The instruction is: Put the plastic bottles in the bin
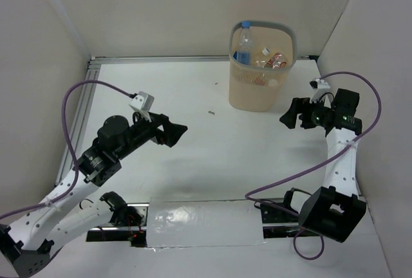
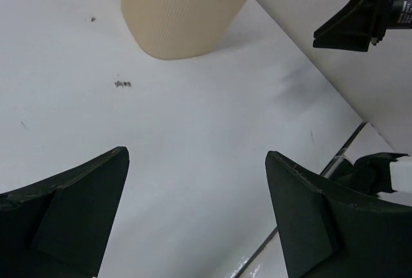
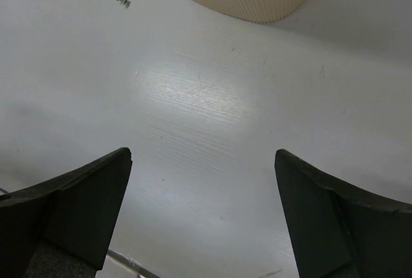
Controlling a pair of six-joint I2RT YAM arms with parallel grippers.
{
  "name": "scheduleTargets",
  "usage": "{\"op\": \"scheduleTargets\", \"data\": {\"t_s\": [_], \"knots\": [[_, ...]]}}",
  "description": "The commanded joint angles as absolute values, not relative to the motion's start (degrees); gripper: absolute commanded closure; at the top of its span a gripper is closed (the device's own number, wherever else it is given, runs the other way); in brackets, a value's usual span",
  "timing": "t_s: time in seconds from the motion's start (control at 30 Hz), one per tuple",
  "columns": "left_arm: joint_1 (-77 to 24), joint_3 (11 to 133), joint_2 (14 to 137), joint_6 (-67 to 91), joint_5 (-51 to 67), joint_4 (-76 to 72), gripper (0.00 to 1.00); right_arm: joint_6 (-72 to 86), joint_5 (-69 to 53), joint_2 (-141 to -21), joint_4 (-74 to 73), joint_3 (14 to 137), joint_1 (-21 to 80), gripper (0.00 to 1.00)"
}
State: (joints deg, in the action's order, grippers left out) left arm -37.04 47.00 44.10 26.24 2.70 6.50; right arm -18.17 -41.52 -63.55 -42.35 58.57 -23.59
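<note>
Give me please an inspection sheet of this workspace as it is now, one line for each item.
Surface: white table; shiny taped sheet at the near edge.
Job's things: bin upright at the far side; plastic bottles inside it, the tallest with a blue cap; none seen on the table.
Clutter: small dark specks left of the bin.
Grippers: left end effector open, empty; right end effector open, empty.
Cables: left purple cable and right purple cable loop off the arms.
Surroundings: white walls; metal rail on the left edge.
</note>
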Motion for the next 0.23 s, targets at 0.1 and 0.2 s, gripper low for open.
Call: {"op": "scheduleTargets", "data": {"t_s": [0.1, 0.2], "knots": [[-37.7, 44.48, 39.02, 29.0, 2.29, 9.49, 0.0, -14.06, -41.57, -62.14, -37.97, 56.34, -23.2, 0.01], [-37.71, 44.47, 39.02, 29.0, 2.81, 10.02, 0.0, -14.06, -40.35, -61.44, -36.13, 55.02, -23.2, 0.01]]}}
